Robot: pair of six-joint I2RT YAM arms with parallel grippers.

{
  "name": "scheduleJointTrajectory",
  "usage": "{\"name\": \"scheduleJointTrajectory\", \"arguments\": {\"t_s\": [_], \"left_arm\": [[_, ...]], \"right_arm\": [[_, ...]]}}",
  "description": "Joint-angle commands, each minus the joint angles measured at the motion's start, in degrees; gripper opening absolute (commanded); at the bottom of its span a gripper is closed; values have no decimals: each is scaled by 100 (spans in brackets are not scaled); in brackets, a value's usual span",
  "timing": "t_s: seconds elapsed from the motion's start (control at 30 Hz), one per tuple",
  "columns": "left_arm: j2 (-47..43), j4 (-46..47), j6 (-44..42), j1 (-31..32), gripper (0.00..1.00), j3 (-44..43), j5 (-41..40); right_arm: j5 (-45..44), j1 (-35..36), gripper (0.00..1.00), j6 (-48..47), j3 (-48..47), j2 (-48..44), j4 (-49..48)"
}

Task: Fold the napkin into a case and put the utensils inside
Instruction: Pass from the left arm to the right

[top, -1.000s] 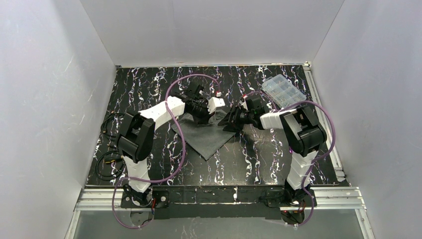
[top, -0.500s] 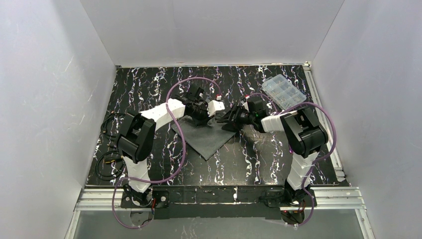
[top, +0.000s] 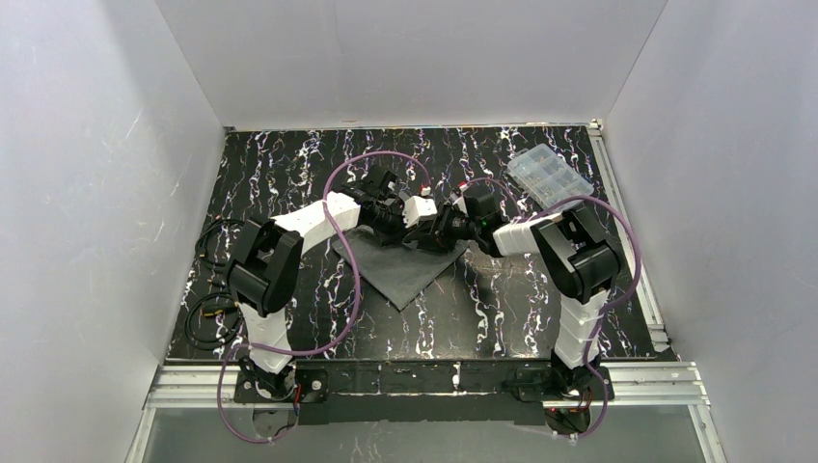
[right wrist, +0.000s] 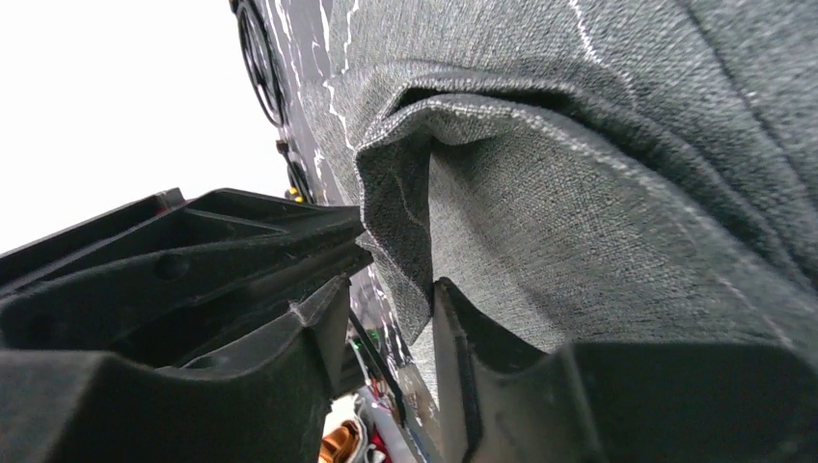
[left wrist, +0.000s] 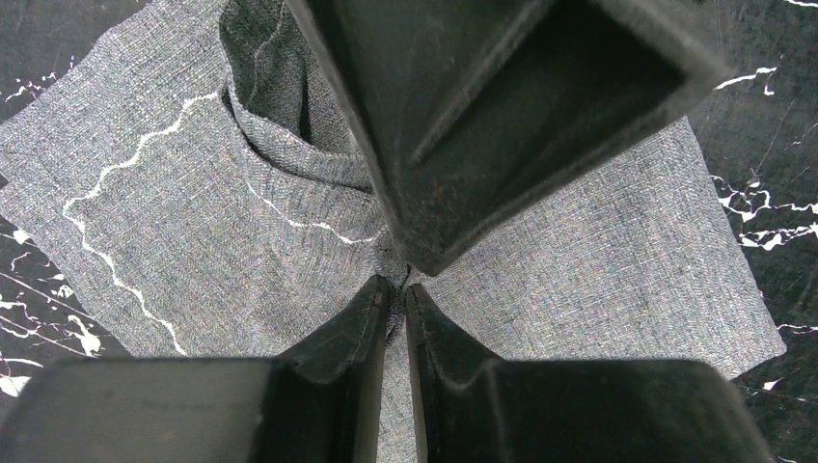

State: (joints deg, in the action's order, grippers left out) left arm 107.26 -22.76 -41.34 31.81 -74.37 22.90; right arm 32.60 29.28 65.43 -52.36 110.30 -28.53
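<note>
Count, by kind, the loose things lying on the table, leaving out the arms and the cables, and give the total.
grey napkin: 1
clear compartment box: 1
Total: 2

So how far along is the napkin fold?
Done: nothing finished; the napkin lies mostly flat, no case yet. In hand: left gripper pinches a raised fold; right gripper has a stitched edge between its fingers, grip unclear. To do: finish the case, then load the utensils, which no view shows.
</note>
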Motion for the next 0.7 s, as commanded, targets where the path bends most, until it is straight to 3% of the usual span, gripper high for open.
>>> {"name": "scheduleJointTrajectory", "arguments": {"t_s": [0.0,0.43,0.5,0.67], "left_arm": [[-320,-123,-15,37,13,45,-12],[-384,-234,-3,36,17,8,-29],[-404,-352,1,38,21,-38,6],[-464,-779,54,20,41,-209,183]], "right_arm": [[-88,64,41,5,-133,62,-178],[-170,73,10,51,-12,183,-320],[-150,74,10,21,57,167,-322],[-175,76,10,-71,145,141,-261]]}}
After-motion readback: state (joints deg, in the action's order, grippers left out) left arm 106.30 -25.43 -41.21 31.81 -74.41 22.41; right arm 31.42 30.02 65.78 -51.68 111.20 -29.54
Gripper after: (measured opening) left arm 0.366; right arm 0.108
